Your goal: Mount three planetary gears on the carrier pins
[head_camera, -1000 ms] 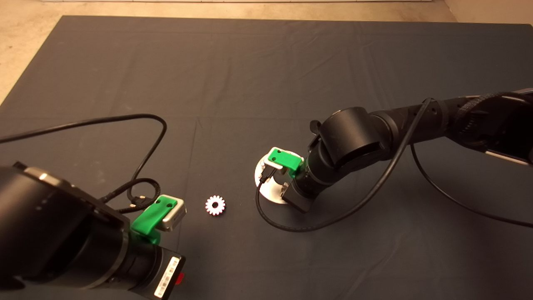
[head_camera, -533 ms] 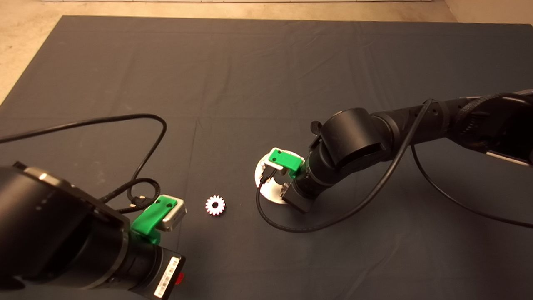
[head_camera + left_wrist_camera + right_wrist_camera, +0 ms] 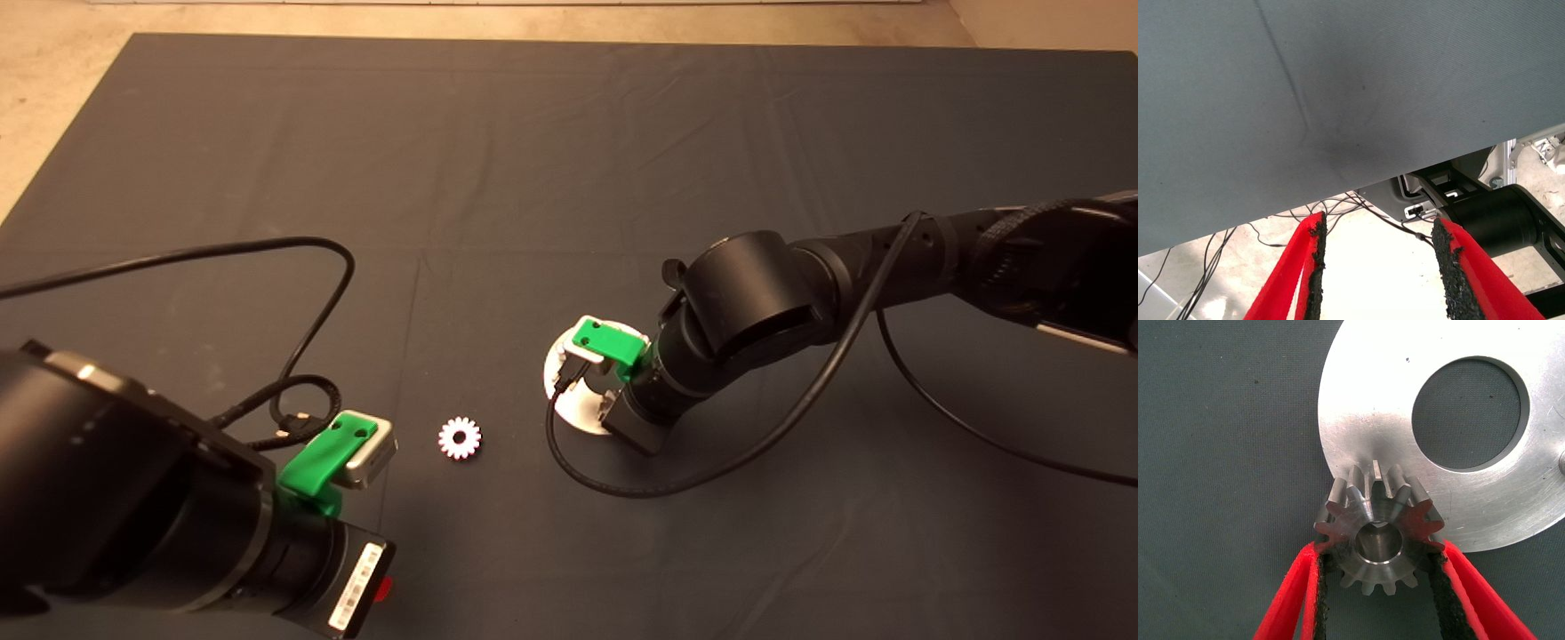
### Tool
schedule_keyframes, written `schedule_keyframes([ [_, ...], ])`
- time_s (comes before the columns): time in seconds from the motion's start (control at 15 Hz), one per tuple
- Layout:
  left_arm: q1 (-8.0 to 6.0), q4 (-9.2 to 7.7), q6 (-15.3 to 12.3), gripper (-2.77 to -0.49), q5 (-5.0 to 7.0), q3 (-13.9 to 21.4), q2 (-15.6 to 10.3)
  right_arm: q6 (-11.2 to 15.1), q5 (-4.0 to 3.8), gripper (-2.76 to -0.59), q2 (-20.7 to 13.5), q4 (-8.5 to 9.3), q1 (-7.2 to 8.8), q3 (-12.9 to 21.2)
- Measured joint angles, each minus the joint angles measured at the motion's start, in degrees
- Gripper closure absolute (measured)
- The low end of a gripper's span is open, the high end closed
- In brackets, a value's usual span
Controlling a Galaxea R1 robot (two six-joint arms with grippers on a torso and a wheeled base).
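The left gripper [image 3: 342,453] waits at the near left of the mat [image 3: 533,160], its fingers spread with nothing between them, and its wrist view shows only bare mat, and floor cables and black equipment beyond the edge. Just right of it, a loose gear [image 3: 460,437] lies flat on the mat, well apart from the disc [image 3: 558,373].

Farther right, the right gripper [image 3: 1378,570] pinches a second gear [image 3: 1378,530] by its toothed sides, right at the near edge of the disc. The pads grip opposite flanks, so the bore faces up toward the wrist camera.

To do this step well, I judge the bore must sit squarely over a pin [image 3: 1561,460] before any descent; the gear should stay level, since a tilt would make it jam on the pin's top. Lower slowly, then let go only once it drops freely.

Much is hidden. From above, the gripper and wrist cover most of the disc. In the wrist view only one pin peeks in at the frame's edge, and whether a pin stands under the held gear cannot be told. A third gear is not seen anywhere.
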Motion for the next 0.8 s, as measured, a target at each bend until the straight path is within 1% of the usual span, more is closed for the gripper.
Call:
schedule_keyframes([
  [0.8, -0.05, 0.0, 0.01, -1.05, 0.0, 0.0, -0.17, -1.27, -0.06, -0.92, 0.02, 0.02, 0.0, -0.01],
])
